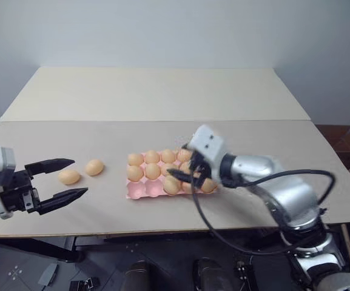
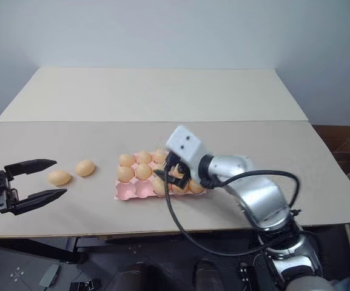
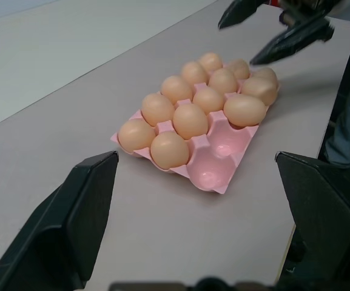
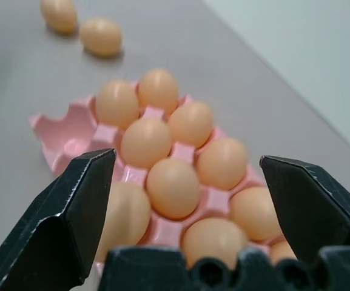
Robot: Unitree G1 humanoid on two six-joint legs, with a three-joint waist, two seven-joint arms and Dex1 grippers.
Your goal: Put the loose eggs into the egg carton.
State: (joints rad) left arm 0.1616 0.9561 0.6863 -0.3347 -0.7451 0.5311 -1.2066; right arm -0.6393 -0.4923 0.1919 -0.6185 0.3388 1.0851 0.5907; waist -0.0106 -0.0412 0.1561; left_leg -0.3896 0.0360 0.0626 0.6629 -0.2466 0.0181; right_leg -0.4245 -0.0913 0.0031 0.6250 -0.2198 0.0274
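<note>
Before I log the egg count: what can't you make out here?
- Carton right end: the right end effector covers those cups in both eye views.
- Same end in the right wrist view: cut off by the picture's edge.
- Left wrist view: far eggs overlap.
- Two loose eggs show plainly.

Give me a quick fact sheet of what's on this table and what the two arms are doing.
Table: pale, two-part top
Egg carton: pink, no lid, two cups bare at its left end
Loose eggs: two on the table, left of the carton
Left fingers: open, beside the nearer loose egg
Right fingers: open, empty, over the carton's right part
</note>
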